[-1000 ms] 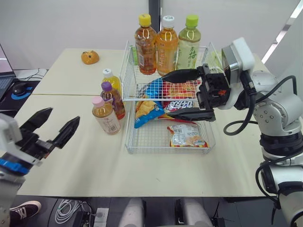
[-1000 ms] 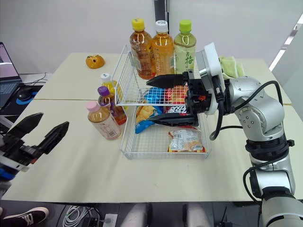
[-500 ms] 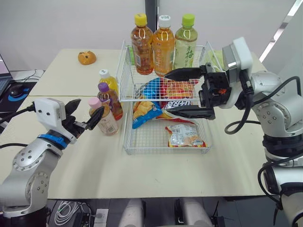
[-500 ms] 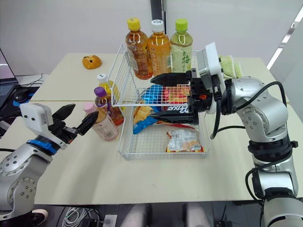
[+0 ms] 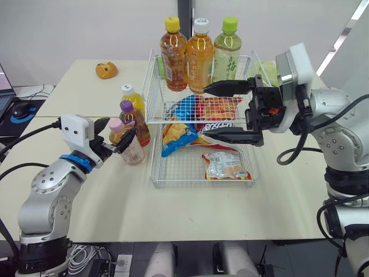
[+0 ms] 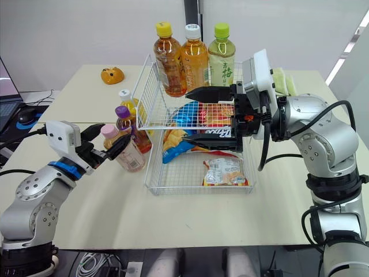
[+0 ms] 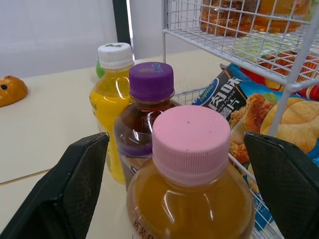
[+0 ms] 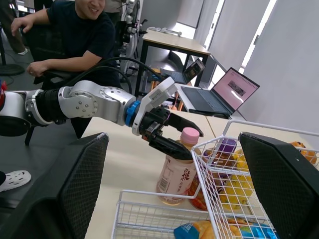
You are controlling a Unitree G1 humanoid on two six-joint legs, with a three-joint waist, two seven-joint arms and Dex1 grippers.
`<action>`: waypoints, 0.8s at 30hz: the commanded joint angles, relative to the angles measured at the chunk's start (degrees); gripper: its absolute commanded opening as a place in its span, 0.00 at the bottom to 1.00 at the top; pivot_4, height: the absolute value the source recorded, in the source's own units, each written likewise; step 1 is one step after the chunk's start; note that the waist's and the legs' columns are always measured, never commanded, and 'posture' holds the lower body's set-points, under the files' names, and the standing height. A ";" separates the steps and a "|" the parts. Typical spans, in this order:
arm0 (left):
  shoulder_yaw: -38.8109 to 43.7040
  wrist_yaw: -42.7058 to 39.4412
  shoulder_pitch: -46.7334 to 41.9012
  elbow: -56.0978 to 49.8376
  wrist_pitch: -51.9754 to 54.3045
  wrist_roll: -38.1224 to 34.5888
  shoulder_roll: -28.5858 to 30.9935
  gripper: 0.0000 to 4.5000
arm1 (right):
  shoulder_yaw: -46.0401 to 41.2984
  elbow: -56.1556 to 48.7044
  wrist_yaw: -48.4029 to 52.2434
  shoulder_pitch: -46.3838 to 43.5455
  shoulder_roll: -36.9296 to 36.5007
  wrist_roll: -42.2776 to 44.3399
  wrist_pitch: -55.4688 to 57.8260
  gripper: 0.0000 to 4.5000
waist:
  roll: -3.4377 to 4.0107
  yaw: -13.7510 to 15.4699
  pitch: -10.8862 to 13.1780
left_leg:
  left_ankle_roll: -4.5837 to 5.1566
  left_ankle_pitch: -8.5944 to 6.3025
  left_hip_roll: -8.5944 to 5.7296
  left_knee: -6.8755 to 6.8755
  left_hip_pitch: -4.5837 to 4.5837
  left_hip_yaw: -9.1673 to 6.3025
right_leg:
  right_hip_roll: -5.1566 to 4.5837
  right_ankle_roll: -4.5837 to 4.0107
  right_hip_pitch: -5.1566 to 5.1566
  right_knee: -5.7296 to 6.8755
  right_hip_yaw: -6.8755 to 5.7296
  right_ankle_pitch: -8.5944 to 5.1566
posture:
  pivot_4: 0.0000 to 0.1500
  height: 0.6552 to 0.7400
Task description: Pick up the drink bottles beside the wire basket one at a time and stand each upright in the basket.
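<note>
The left gripper (image 5: 115, 134) is held with its fingers (image 7: 75, 184) spread wide apart, and the pink-capped bottle (image 5: 130, 145) stands upright between them on the bench (image 5: 115, 196). In the left wrist view a gap is seen on each side of the pink cap, so nothing is clamped. Just past the fingertips, the purple-capped bottle (image 5: 138, 122) is set touching or nearly touching the pink-capped one. The yellow bottle (image 5: 133, 99) with a white cap stands beyond that. All three stand just beside the left wall of the wire basket (image 5: 154, 167).

On the pink-capped bottle's label some Chinese characters are printed, among them a large "桃". In the basket's lower tier, just beyond the gripper, a blue snack bag (image 7: 227, 99) is marked in white with "肉味". The rest of its print is cut off by the wire and by the cap. Three tall bottles (image 5: 199, 55), capped yellow, white and green, are stood upright on the upper tier. The writing on their labels is too small to read.

The right gripper (image 5: 228, 111) is held at the basket's front right, with its jaws wide apart and nothing between them. One finger is level with the upper tier and the other lies across the lower tier, partly hiding the snack bags behind it.
</note>
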 commanded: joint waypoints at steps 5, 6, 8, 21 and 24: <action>0.07 -1.87 -2.50 0.46 -2.59 0.10 -0.30 0.72 | -2.09 -2.31 -0.97 0.03 -0.83 1.20 0.44 1.00 | 0.00 0.02 0.00 | 0.00 0.00 0.00 0.00 -0.01 0.00 | -0.02 0.00 0.00 0.00 0.00 0.00 | 1.00 1.00; 0.09 -1.97 -2.56 0.56 -2.62 0.08 -0.32 0.64 | -2.11 -2.36 -1.00 0.06 -0.87 1.19 0.47 1.00 | 0.00 0.01 0.00 | 0.00 0.00 0.00 0.00 -0.01 0.00 | -0.02 0.00 0.00 0.00 0.00 0.00 | 1.00 1.00; 0.08 -2.05 -2.72 0.68 -2.63 0.13 -0.42 0.50 | -2.22 -2.48 -1.06 0.09 -0.92 1.34 0.63 1.00 | 0.00 0.01 0.00 | 0.00 0.00 0.00 0.00 -0.01 0.00 | -0.01 0.00 0.00 0.00 0.00 0.00 | 1.00 1.00; 3.09 -2.70 -1.47 -0.87 -0.72 -2.53 0.62 0.31 | -2.46 -2.65 -1.31 0.36 -0.92 1.38 0.97 1.00 | 0.00 -0.01 0.00 | 0.00 0.00 0.02 0.00 0.00 0.00 | -0.01 0.00 0.00 0.00 0.00 0.00 | 1.00 1.00; 5.83 -4.37 -1.24 -2.91 1.29 -6.10 2.60 0.31 | -3.07 -2.69 -1.38 0.79 -1.26 1.60 1.11 1.00 | 0.00 -0.12 0.00 | 0.00 0.00 0.02 0.00 0.00 -0.01 | 0.00 0.00 0.00 0.00 -0.01 0.00 | 1.00 1.00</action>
